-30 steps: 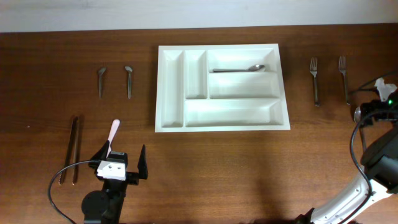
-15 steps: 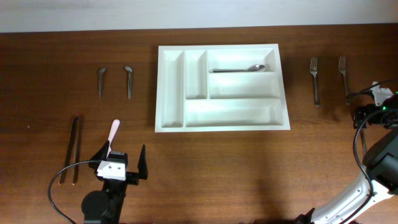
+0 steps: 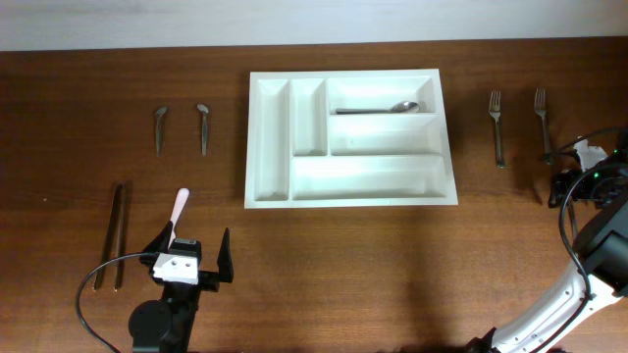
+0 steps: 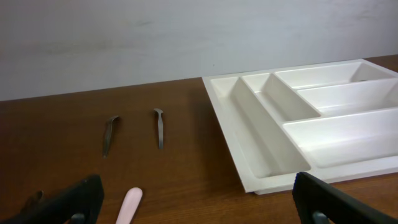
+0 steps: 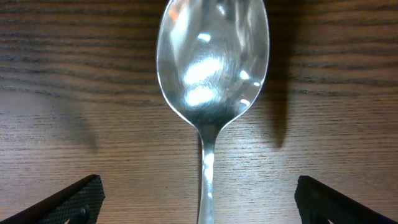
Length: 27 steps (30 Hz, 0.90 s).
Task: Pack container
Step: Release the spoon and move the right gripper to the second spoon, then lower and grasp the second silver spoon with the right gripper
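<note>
The white five-compartment container (image 3: 348, 75) sits at the middle back of the table, with one metal spoon (image 3: 378, 109) in its top long compartment. It also shows in the left wrist view (image 4: 249, 155). My right gripper (image 3: 581, 175) is at the far right edge, open, pointing down over a large metal spoon (image 5: 208, 74) that lies on the wood between its fingers (image 5: 199, 199), untouched. My left gripper (image 3: 191, 257) is open and empty at the front left, fingers (image 4: 199, 205) wide, beside a pink handle (image 3: 180, 208).
Two forks (image 3: 497, 127) (image 3: 542, 123) lie right of the container. Two small spoons (image 3: 160, 127) (image 3: 203, 127) lie to its left, also in the left wrist view (image 4: 110, 134) (image 4: 158, 127). Two brown sticks (image 3: 116, 235) lie at the front left. The pink handle (image 4: 129, 205) shows between my left fingers.
My right gripper has shifted a little left and toward the front at the table's right edge. The left arm has not moved.
</note>
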Tool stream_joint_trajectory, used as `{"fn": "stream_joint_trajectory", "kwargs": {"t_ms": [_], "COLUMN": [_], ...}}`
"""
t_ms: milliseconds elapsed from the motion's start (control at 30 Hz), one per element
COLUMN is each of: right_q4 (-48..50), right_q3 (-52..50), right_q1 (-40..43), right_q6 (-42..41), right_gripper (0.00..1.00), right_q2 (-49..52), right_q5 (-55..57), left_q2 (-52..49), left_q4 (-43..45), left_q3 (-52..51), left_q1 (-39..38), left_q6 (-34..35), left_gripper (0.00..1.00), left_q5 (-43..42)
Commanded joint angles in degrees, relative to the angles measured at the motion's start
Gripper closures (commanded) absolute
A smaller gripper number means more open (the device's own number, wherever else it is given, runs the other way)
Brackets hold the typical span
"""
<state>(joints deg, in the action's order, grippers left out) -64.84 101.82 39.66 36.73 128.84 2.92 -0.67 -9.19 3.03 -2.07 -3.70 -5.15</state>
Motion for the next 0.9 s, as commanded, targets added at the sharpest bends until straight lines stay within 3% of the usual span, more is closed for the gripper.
{"fn": "stream_joint_trajectory", "kwargs": {"t_ms": [0, 867], "right_q4": [-0.04, 1.53], "right_q3": [-0.44, -0.68], "right_q1": [-0.37, -0.63], "right_q6": [0.52, 0.55], "right_gripper": [0.01, 0.01], "right_q2": [1.33, 3.10], "right_q5": [-0.81, -0.83], "left_q2": [0.37, 0.37], "left_q4": [0.17, 0.17], "left_q3": [-0.37, -0.37], "left_q1": [0.42, 0.42], "left_q6": [-0.92, -0.92], "left_gripper": [0.01, 0.01], "left_q5": [0.42, 0.42]}}
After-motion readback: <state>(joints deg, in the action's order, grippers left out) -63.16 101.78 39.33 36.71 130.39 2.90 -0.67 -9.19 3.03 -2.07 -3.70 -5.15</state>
